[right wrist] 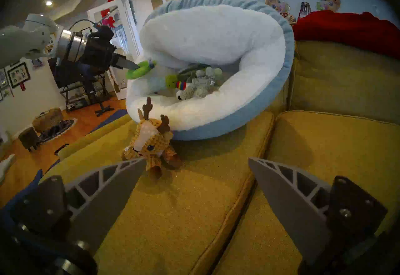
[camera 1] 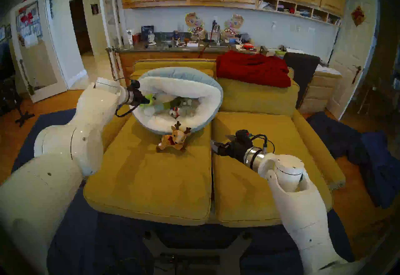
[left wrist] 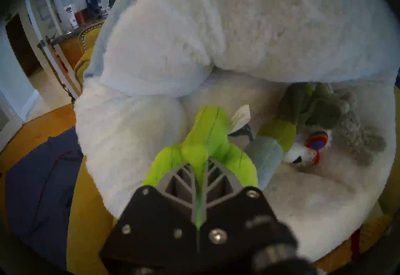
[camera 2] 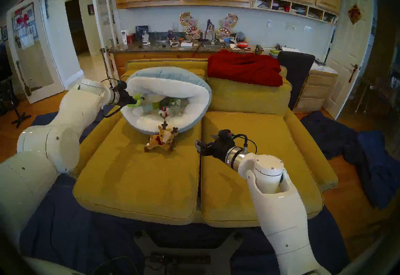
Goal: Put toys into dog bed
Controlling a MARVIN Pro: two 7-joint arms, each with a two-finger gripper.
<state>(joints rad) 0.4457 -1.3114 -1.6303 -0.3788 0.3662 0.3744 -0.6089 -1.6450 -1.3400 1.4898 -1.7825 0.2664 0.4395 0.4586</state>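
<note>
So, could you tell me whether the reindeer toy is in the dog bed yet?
Out: the reindeer toy lies on the sofa cushion against the dog bed.

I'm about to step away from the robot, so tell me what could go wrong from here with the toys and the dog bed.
1. The left end effector pinches the lime-green cactus over the dog bed's inside; released here, it could snag on the fingers.
2. The reindeer lies outside, against the bed's front; it could get left behind.
3. The open right end effector sits near the reindeer; a low approach might shove it or nudge the bed.
</note>
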